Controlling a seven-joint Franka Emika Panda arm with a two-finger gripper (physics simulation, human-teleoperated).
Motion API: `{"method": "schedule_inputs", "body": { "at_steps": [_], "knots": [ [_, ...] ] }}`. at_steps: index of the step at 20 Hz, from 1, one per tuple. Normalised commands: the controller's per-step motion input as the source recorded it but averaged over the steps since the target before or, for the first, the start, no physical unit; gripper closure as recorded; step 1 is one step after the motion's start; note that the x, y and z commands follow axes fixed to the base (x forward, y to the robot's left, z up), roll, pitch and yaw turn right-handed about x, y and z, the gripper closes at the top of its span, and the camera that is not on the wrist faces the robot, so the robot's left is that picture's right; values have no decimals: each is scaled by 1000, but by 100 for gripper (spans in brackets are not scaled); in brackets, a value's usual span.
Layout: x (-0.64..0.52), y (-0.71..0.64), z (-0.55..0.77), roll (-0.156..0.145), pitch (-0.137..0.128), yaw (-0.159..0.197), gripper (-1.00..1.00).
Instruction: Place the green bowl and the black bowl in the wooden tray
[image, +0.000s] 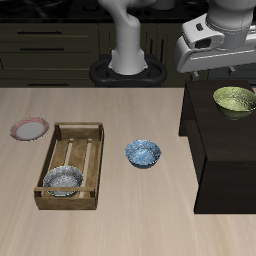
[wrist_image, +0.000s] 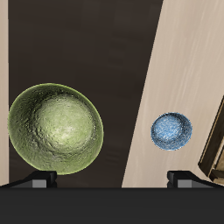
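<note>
The claw hangs above the green bowl, fingers spread wide and gripping nothing. That bowl sits on a dark raised cabinet top standing on the desk. The black bowl lies inside the wooden tray, at its near end. A blue-white bowl rests on the desk between tray and cabinet, and a small plate lies just beyond the tray.

Below the spread jaws the green bowl sits alone on the dark cabinet top, nothing beside it. The blue-white bowl lies well off to one side.
</note>
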Motion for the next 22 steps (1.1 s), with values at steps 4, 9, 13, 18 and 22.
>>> {"method": "schedule_inputs", "body": {
  "at_steps": [4,9,13,18,22],
  "knots": [
    [-10,164,-103,30,-34,54,-100],
    [97,31,-206,14,9,27,-100],
    [120,51,-182,16,9,-2,-100],
    [-24,76,-195,31,25,6,-100],
    [-16,68,-157,62,7,23,-100]
  ]
}}
